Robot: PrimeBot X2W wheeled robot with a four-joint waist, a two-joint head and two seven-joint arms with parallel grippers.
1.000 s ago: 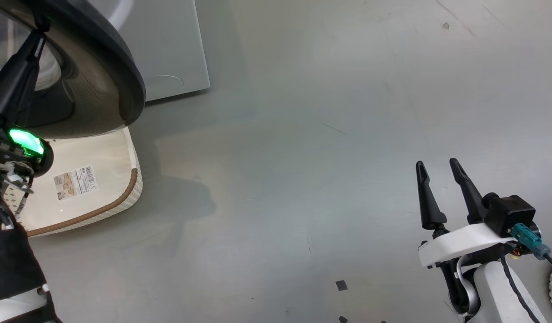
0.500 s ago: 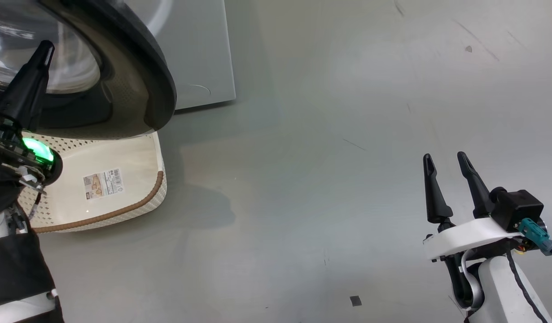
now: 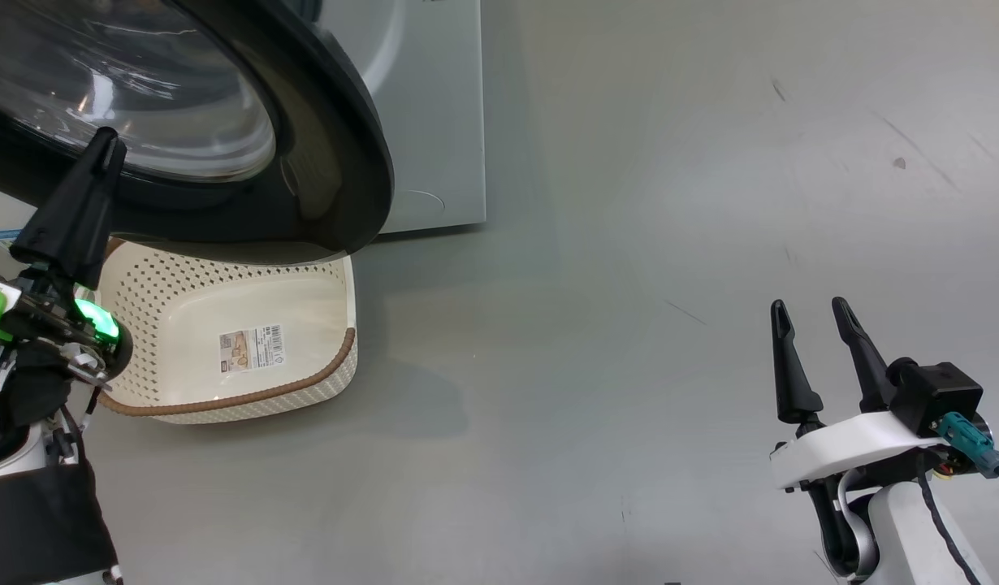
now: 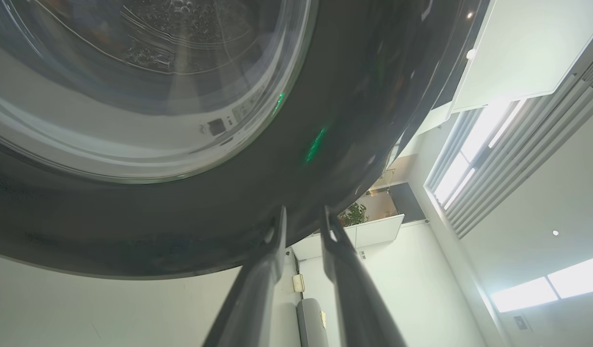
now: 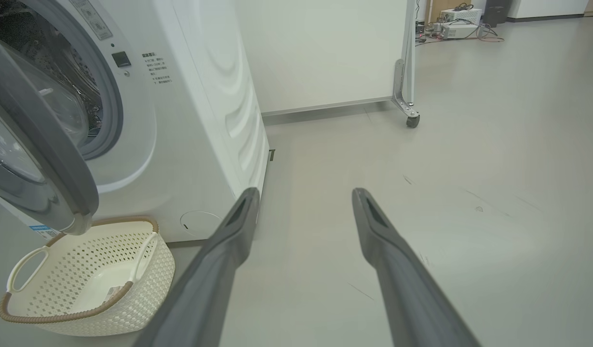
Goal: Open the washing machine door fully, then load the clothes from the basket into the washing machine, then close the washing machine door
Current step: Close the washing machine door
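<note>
The left gripper [image 4: 303, 219] is seen with fingers narrowly parted, tips right at the lower black rim of the washing machine door [image 4: 238, 226]; contact cannot be told. The door stands ajar from the washing machine [image 5: 200, 120], and the basket [image 3: 304, 390] is set on the floor [image 3: 589, 325] beneath it. The right gripper [image 3: 810, 309] is held wide open, well apart from the door.

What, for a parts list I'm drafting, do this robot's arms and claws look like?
The right claw and left claw each have two long tapered black fingers. Right wrist: curved white bracket, black camera box, teal connector, dark cable, pale forearm. Left wrist: glowing green light, black cover.
</note>
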